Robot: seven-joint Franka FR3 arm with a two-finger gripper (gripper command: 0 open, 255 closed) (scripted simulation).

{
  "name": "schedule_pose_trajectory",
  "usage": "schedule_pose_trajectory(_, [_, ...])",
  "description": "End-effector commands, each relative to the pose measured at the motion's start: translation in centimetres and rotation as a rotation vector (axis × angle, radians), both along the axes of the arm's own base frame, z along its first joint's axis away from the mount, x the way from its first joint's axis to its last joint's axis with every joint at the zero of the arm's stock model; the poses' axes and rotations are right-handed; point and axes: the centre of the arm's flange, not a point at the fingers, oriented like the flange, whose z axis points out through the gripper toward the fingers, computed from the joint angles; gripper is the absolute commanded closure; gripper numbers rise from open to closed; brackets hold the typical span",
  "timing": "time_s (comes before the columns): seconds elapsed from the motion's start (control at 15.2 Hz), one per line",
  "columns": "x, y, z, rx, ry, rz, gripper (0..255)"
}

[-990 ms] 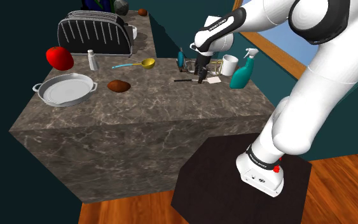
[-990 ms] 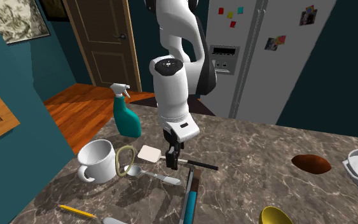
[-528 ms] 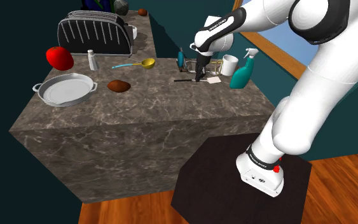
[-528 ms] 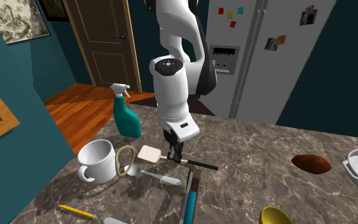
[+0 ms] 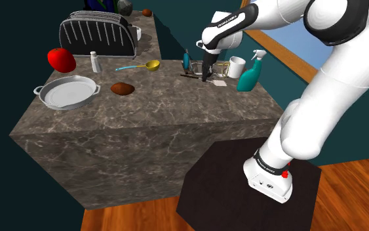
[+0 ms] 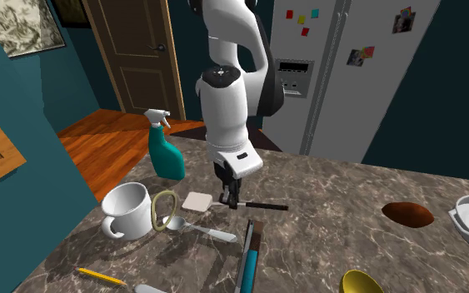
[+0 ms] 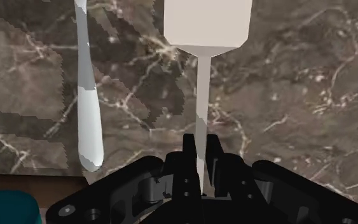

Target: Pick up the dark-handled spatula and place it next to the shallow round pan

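Wrist view shows the gripper (image 7: pixel 200 153) clamped on the spatula (image 7: pixel 201 95) at its thin shank, blade forward, seemingly just off the counter (image 7: pixel 298 95). Best lift it level, then carry it toward the pan (image 5: pixel 65 93) at nine o'clock in the shoulder view, passing above the brown lump (image 5: pixel 122 88) and ladle (image 5: pixel 151 64).

**Dark, pale-veined stone counter (image 5: pixel 176 111) with kitchenware spread across it.**

Toward the shoulder view's left sits the shallow round pan (image 5: pixel 65 93), grey, with a brown lump (image 5: pixel 122 88) near it. Behind them are a red rounded object (image 5: pixel 61 60), a small shaker (image 5: pixel 96 62), a yellow-bowled ladle (image 5: pixel 139 66) and a black ribbed appliance (image 5: pixel 97 33). At the other end stand a white mug (image 6: pixel 127 210) and a teal spray bottle (image 6: pixel 165 148). A silver spoon (image 6: pixel 199 229), a yellow pencil (image 6: pixel 101 275) and a teal-handled utensil (image 6: pixel 250 260) lie near the mug.
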Motion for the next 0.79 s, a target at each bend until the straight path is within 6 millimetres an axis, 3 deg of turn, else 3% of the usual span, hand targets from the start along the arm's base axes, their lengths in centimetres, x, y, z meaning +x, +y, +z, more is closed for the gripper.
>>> schedule_pose_trajectory(0.0, [0.0, -0.1, 1.2, 0.000, 0.000, 0.000, 255])
schedule_pose_trajectory(0.73, [0.0, -0.1, 7.0, 0.000, 0.000, 0.000, 255])
